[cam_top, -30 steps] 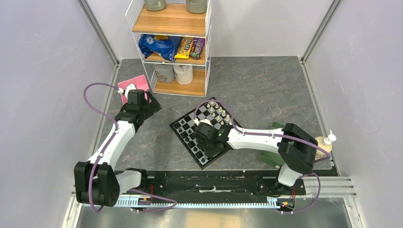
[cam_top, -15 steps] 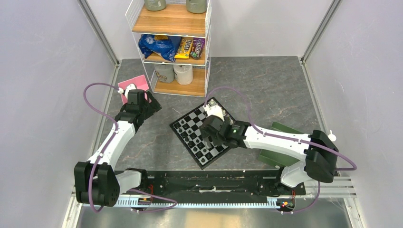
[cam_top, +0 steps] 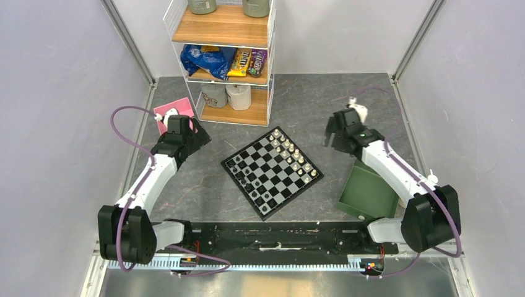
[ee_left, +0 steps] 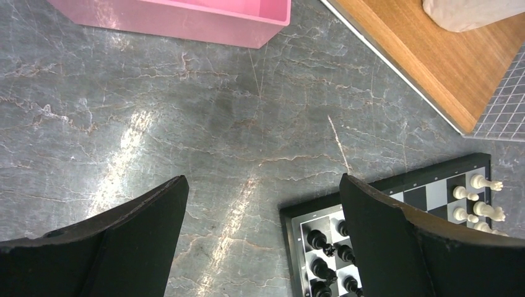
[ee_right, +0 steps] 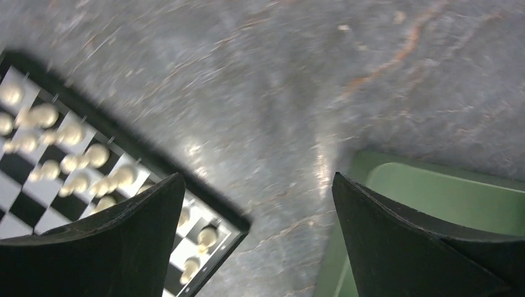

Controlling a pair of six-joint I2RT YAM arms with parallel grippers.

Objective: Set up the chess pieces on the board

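My right pincer point(ee_right: 257, 179) has swung off the board point(cam_top: 272, 172), now at its right, jaws wide and empty; the chess pieces point(cam_top: 291, 153) look fully set.

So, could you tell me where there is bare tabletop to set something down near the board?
The widest bare stretch of table lies beyond the board, between the shelf and the right arm. Another lies between the board and the left arm. The chess pieces crowd the board's edges, and the gap to the green tray is narrow.
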